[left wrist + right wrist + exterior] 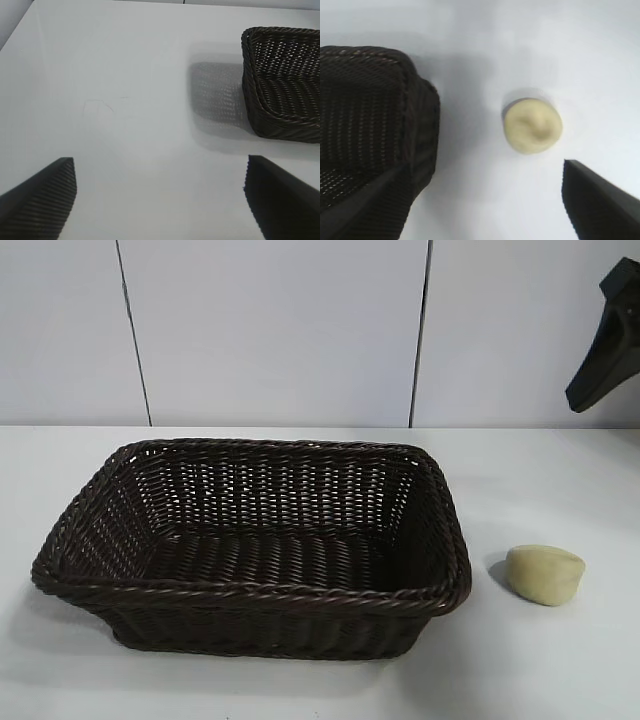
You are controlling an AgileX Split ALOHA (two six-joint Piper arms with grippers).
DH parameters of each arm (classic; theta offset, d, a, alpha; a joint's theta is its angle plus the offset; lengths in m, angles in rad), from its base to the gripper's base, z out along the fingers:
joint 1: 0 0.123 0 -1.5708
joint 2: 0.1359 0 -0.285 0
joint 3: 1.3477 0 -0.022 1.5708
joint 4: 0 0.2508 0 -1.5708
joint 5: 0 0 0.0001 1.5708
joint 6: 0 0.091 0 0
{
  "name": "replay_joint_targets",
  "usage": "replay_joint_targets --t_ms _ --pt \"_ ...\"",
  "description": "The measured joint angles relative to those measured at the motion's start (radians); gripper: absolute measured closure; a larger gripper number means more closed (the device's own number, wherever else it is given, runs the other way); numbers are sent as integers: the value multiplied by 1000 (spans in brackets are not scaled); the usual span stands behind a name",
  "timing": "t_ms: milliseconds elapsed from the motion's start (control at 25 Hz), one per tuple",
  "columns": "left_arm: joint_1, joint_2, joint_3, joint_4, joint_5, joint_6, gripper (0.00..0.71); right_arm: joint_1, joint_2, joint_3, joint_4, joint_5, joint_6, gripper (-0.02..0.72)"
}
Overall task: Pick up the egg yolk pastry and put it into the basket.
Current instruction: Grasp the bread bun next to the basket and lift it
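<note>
No brand, label or writing shows on anything here. The basket (255,545) is a large rectangular piece of dark brown woven wicker with sloping sides and a braided rim; its long axis runs across the exterior view, and it sits flat on the smooth white desk (560,670) with nothing visible inside. The egg yolk pastry (544,573) is a small, matte, pale cream-yellow lump, rounded with a shallow dent in its top, a little wider than tall. It lies on the desk just beside the basket's right end, apart from the wicker and touched by nothing.

The right tool (485,210) hangs above the pastry, pointing steeply down, its dark fingers (600,200) spread wide and holding nothing; one finger lies over the basket's corner in the right wrist view, the other beside the pastry. The left tool (160,200) is parked over bare desk off the basket's left end, its ribbed fingers (42,197) wide apart and empty.
</note>
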Motion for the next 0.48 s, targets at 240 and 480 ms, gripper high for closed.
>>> replay_joint_targets --t_ms 240,480 --pt "0 0 0 0 0 0 49 0 133 0 30 -63 0 113" --pt "0 0 0 0 0 0 49 0 263 -4 104 -112 -43 113"
